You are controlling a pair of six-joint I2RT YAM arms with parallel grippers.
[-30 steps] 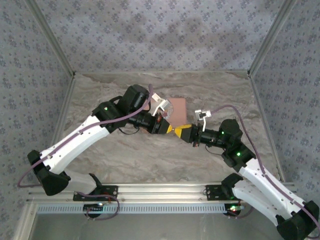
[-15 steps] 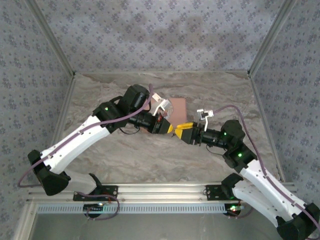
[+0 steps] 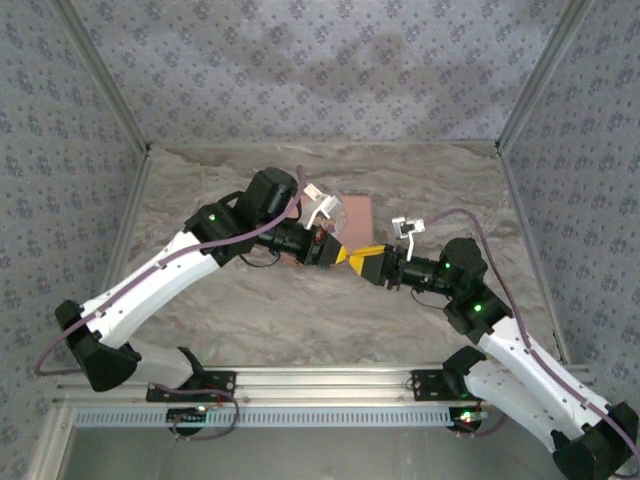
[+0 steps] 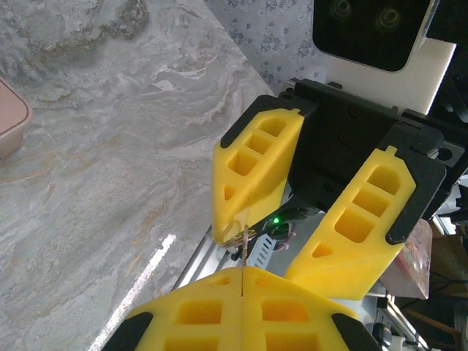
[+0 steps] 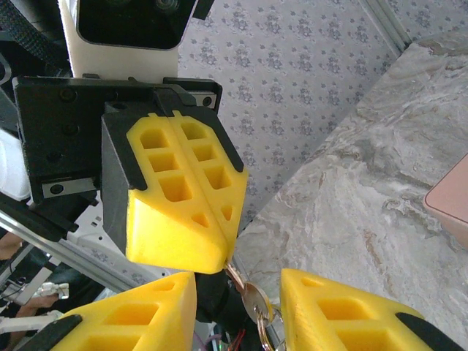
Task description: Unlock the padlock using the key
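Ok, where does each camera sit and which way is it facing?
Top external: above and behind the robot, looking down on the table; left arm and right arm show, left gripper and right gripper tip to tip.
Left wrist: on the left arm, looking along its shut fingers at the open right gripper.
Right wrist: on the right arm, looking past its open fingers at the left gripper, which holds the key.
Shared: all three catch the pink tray.
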